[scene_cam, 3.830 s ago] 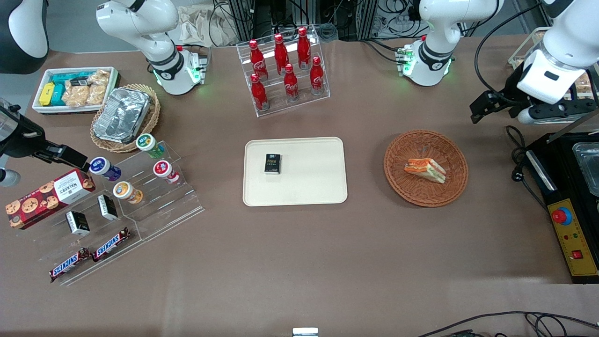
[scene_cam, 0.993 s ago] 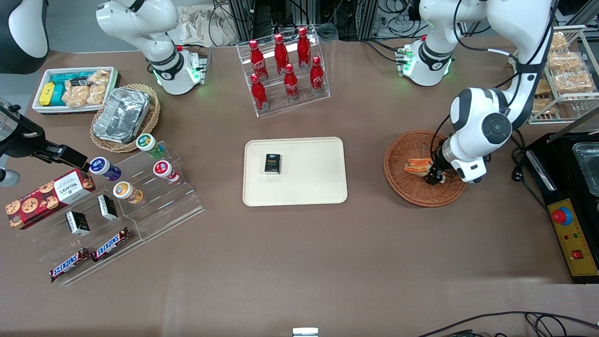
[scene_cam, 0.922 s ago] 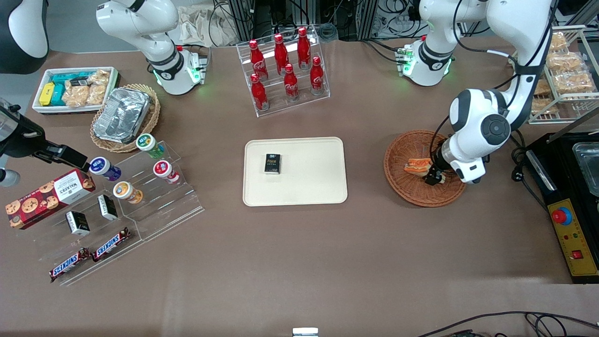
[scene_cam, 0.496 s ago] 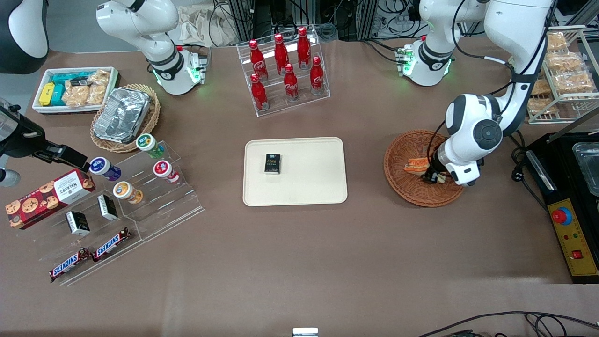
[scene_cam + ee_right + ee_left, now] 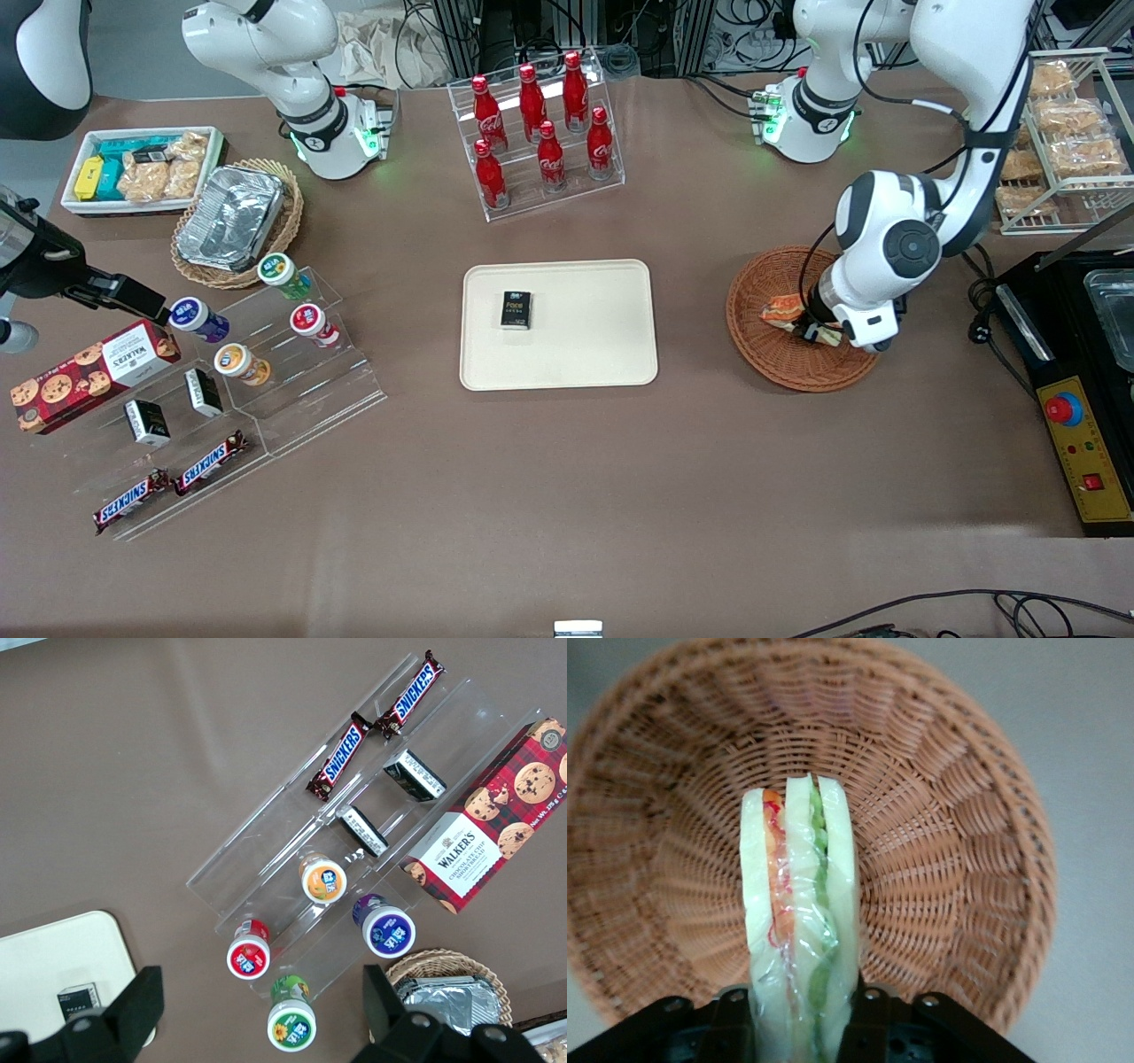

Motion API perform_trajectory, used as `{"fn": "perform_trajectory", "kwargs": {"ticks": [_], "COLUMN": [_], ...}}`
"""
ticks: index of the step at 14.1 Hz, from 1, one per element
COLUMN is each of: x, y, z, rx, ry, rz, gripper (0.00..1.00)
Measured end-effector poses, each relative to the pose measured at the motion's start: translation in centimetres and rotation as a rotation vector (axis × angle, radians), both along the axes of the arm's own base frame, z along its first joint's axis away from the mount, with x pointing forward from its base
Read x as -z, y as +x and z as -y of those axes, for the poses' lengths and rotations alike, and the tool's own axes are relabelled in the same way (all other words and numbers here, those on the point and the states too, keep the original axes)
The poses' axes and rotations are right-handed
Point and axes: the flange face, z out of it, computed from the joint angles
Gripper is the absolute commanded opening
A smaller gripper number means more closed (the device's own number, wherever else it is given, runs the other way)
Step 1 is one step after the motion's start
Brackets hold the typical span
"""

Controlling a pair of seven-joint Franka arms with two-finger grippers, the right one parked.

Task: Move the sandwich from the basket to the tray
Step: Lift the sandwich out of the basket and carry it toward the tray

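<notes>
Since the earlier frames the left arm has come down from beside the bench into the basket [image 5: 804, 319], and over the last second its wrist has drifted slightly toward the tray, its gripper closing on the sandwich [image 5: 783, 311]. Going left to right in the front view: a clear stepped rack [image 5: 266, 372] holds small cups and two Snickers bars [image 5: 173, 486], with a Walkers cookie box [image 5: 93, 372] beside it; the tray [image 5: 585, 354] lies at the bench's middle with a small black box [image 5: 516, 310] on it; a rack of red bottles [image 5: 540, 124] stands farther from the camera. The gripper [image 5: 813, 330] sits inside the basket. In the wrist view its fingers [image 5: 735, 1014] are closing on the wrapped sandwich [image 5: 799, 912], which stands on edge in the woven basket [image 5: 948, 833].
</notes>
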Motion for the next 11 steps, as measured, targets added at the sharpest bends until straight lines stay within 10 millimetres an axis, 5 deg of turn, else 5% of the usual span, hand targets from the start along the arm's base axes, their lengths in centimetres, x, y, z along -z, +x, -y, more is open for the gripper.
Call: {"fn": "perform_trajectory", "kwargs": {"ticks": [6,8,11], "x": [-15.1,-18.4,-20.4], "y": [3.1,3.0,1.7], "z": [1.6,3.2,6.1], "rx": [0.161,0.297,0.505], "ry": [-0.003,-0.026,-0.078], "rz": [-0.024,-0.016,0.002], "gripper": [0.00,0.00,0.00]}}
